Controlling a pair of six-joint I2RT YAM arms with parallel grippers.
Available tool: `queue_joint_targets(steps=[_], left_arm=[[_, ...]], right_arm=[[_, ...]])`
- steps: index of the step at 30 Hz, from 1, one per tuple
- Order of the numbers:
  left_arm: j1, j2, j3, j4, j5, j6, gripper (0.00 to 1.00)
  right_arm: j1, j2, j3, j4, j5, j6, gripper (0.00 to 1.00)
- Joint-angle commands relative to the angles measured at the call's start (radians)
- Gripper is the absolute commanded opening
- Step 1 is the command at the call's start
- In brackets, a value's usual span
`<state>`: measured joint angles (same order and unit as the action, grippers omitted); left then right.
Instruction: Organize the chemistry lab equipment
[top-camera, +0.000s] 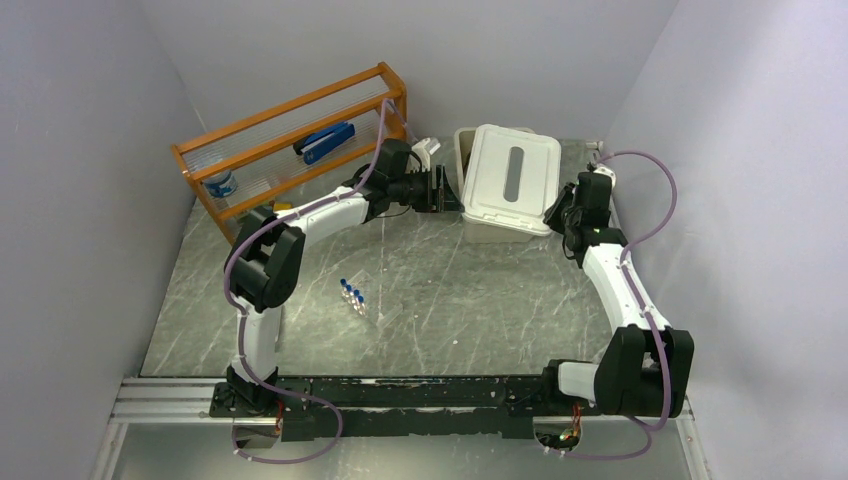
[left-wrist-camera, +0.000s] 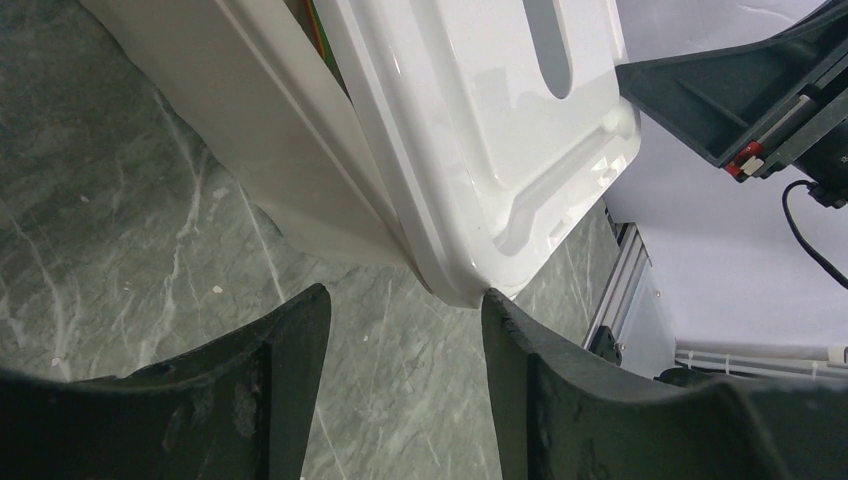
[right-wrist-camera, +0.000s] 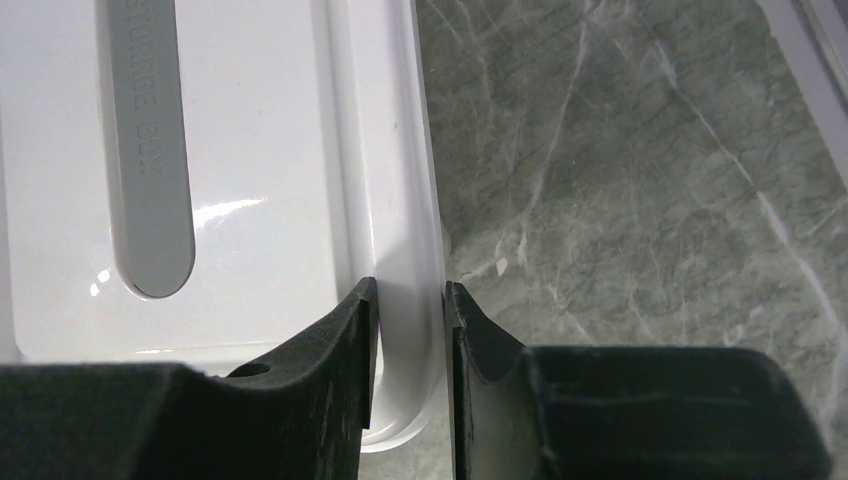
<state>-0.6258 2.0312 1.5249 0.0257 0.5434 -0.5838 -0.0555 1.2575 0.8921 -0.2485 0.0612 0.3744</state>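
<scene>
Clear blue-capped tubes (top-camera: 351, 297) lie just left of the bench's middle, nearer the left gripper (left-wrist-camera: 405, 296), gaping beside the lid (top-camera: 485, 175); right gripper (right-wrist-camera: 410, 290) clamps its rim.

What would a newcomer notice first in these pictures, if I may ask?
The white lid sitting askew on the white storage box at the far right of the table, the right gripper closed on its rim and the left gripper open at a corner. Then the blue-capped tubes mid-table, and the blue stapler in the wooden rack, far left.
</scene>
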Motion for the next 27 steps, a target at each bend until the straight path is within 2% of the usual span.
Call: queue_joint_targets(steps=[1, 14, 17, 20, 27], left_arm=[[-0.010, -0.011, 0.029, 0.032, -0.009, -0.012, 0.62], [-0.011, -0.036, 0.024, 0.045, -0.033, -0.026, 0.66], [-0.011, -0.075, 0.008, 0.008, -0.136, -0.025, 0.66], [-0.007, -0.140, -0.064, 0.049, -0.241, -0.045, 0.66], [-0.003, -0.154, -0.056, 0.039, -0.262, -0.048, 0.67]], right_arm=[[0.011, -0.007, 0.002, 0.049, 0.058, -0.076, 0.07], [0.011, 0.043, 0.041, 0.158, 0.017, -0.184, 0.02], [0.011, 0.085, 0.034, 0.213, 0.000, -0.213, 0.02], [0.010, 0.128, 0.027, 0.258, -0.052, -0.247, 0.02], [0.005, 0.153, 0.022, 0.271, -0.170, -0.340, 0.02]])
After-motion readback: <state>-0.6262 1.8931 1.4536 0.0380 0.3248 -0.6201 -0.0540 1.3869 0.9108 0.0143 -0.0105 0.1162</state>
